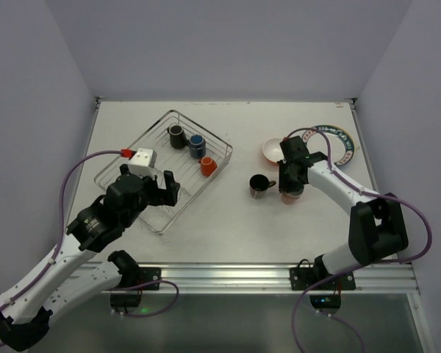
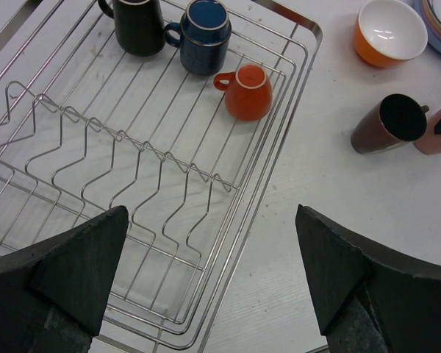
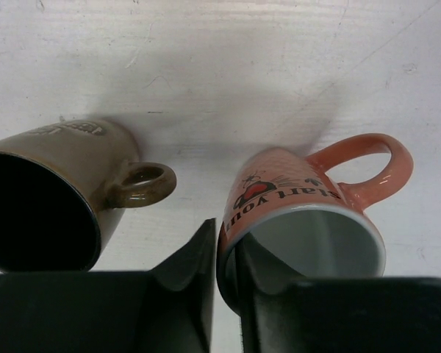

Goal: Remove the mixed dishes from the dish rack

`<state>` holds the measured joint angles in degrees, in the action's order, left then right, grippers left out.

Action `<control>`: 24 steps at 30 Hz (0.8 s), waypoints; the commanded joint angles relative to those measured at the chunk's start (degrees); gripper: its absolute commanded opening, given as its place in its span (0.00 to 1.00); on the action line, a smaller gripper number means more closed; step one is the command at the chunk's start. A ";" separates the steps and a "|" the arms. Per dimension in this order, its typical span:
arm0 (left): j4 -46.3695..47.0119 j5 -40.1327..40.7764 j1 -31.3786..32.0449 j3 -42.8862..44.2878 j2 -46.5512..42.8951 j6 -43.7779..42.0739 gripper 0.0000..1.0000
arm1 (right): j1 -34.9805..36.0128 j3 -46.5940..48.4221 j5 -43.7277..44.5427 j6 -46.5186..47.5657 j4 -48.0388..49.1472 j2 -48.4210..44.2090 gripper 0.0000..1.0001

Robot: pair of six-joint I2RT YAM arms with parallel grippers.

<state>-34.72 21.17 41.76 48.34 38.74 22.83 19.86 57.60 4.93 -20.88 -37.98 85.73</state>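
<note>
The silver wire dish rack [image 1: 143,193] sits left of centre and also shows in the left wrist view [image 2: 238,260]. Its far end holds a black mug [image 1: 177,136], a blue mug [image 1: 198,143] and an orange mug [image 1: 208,166]. My left gripper [image 1: 165,187] hovers open and empty over the rack's near right rim [image 2: 212,220]. My right gripper [image 1: 290,184] is opening at the rim of the pink mug [image 3: 301,191], one finger inside and one outside. A brown mug [image 1: 259,186] stands just left of it [image 3: 59,169].
An orange bowl [image 1: 273,151], white inside, sits behind the right gripper. A stack of plates [image 1: 339,141] with a pattern-rimmed one on top lies at the far right. Grey walls close the table on three sides.
</note>
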 commanded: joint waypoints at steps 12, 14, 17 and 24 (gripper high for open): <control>-0.53 6.07 -0.01 4.56 5.20 2.12 1.00 | -0.17 1.28 1.40 -0.03 -1.30 -8.89 0.44; -0.52 8.18 -0.18 6.06 8.71 3.62 1.00 | -0.17 1.63 2.10 -0.30 -2.45 -11.89 0.48; -0.35 10.03 -2.11 9.93 15.03 7.82 1.00 | -0.17 1.38 4.29 -0.30 -2.28 -19.09 0.63; 4.40 5.02 -13.36 17.13 29.71 18.64 1.00 | -0.17 -11.53 4.46 -3.28 17.39 -36.06 0.99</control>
<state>-33.93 26.28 32.88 61.54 64.73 34.04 19.86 51.05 7.51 -22.06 -29.12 52.14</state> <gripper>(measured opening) 0.997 0.987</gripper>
